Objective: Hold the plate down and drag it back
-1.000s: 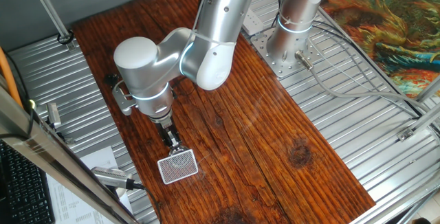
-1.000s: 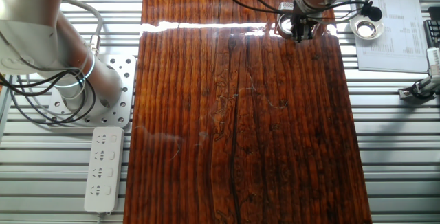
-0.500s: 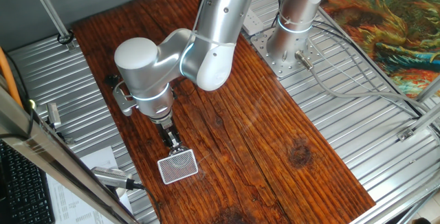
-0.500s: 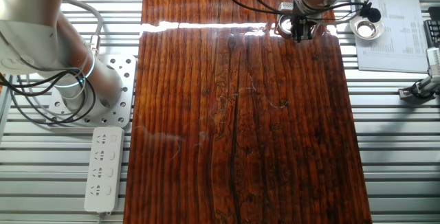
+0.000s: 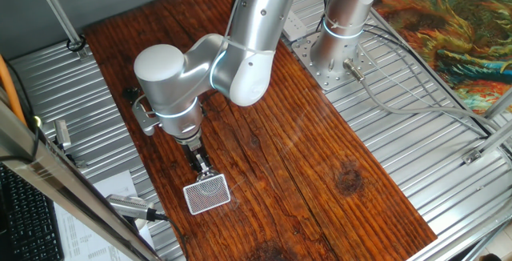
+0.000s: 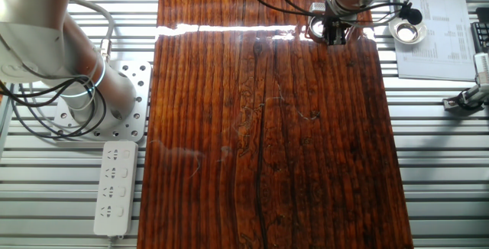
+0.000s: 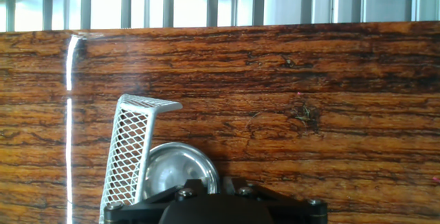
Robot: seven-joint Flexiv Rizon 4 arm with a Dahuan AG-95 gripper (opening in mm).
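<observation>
Starting with one fixed view: seeing the slender dark two-finger gripper (image 5: 203, 169) hanging from the silver arm, tip lowered to the far edge of the rounded-corner bent metal stand with the fine silver-white lattice (image 5: 200, 201), near the front corner of the dark red-brown wooden tabletop (image 5: 320, 149). Making out the very small round shiny silver metal plate (image 5: 213, 185) only as a paler disc at the stand's upper part, right below the tip. Reading the fingers as drawn together into one narrow point, nothing pinched between them.

Moving to the other fixed view: looking from above, finding the gripper (image 6: 334, 35) at the far right corner of the wood, with a bright ring just beside it, taken to be the plate (image 6: 315, 27). Failing to tell stand from plate here, or whether the tip is touching.

Ending with the hand view: getting the only clear look at the plate (image 7: 177, 169), raised rim and darker centre, at the bottom edge just above the black hand housing (image 7: 220, 207), with the stand (image 7: 130, 152) along its left and overlapping its rim. Not seeing the fingertips themselves.

Judging the plate light, stiff and slick on varnished wood, apt to skate or tip if pushed at the rim; pressing straight down on the flat centre looking safest, then dragging slowly, minding the stand catching.
</observation>
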